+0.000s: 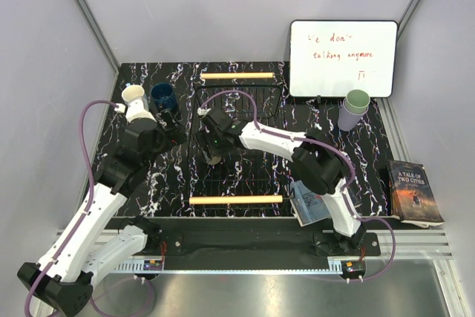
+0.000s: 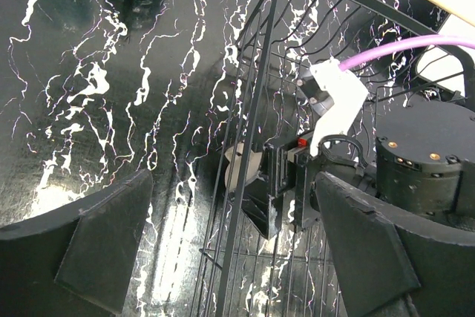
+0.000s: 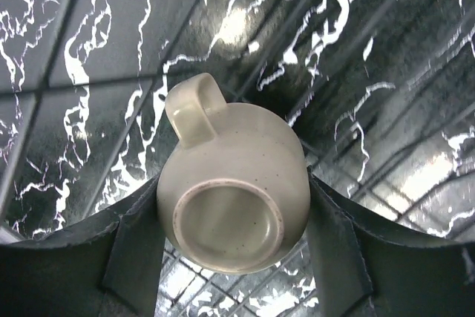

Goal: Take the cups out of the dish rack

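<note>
Right pincer (image 3: 234,252) clasps the beige mug (image 3: 237,183) inside the dish rack (image 1: 236,200).

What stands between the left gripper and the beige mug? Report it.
The dish rack, its wire side wall, per the left wrist view: left gripper outside, beige mug inside.

Whiteboard (image 1: 343,59) with red writing, book (image 1: 415,192) at right edge, black marbled table (image 1: 371,155)

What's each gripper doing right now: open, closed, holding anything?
Left gripper: open, holding nothing.
Right gripper: closed on the beige handled mug.
</note>
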